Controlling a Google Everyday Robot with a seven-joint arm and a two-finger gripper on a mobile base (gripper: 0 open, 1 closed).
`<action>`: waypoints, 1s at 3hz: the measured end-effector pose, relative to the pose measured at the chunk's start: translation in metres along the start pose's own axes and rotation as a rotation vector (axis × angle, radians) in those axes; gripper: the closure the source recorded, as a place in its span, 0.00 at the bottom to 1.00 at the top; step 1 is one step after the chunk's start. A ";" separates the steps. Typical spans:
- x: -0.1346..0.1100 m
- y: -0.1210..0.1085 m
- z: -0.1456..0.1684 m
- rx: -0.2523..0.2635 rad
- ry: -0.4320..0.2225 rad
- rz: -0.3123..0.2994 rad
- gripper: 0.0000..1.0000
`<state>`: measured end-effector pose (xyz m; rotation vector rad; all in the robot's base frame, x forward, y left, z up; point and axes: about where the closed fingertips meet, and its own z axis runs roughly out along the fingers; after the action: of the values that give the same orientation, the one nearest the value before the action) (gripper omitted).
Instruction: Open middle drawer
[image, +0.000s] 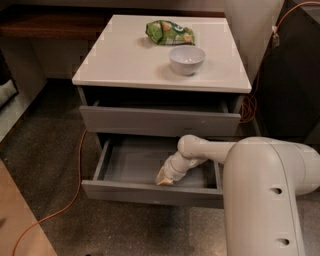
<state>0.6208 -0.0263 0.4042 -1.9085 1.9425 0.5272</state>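
Observation:
The middle drawer (150, 192) is a wide, shallow grey drawer with a plain flat front. It stands pulled well out of the white-topped cabinet (125, 65), and its grey inside (132, 165) shows. My gripper (164, 179) reaches down into this drawer, just behind the front panel and right of centre. My white arm (260, 170) comes in from the lower right. The taller grey top drawer (160, 120) above is out a little, with a dark gap behind its front. The lowest drawer is hidden.
A white bowl (187, 59) and a green snack bag (170, 32) sit on the cabinet top. An orange cable (75, 190) runs over the speckled floor at the left. A dark cabinet (290, 75) with cables stands at the right. A wooden surface (25, 235) is at the lower left.

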 end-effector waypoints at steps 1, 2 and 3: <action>-0.001 0.013 0.002 -0.014 -0.001 0.003 1.00; 0.000 0.028 0.004 -0.023 -0.005 0.015 1.00; 0.006 0.063 0.006 -0.041 -0.019 0.053 1.00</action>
<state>0.5574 -0.0277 0.3970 -1.8737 1.9899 0.6031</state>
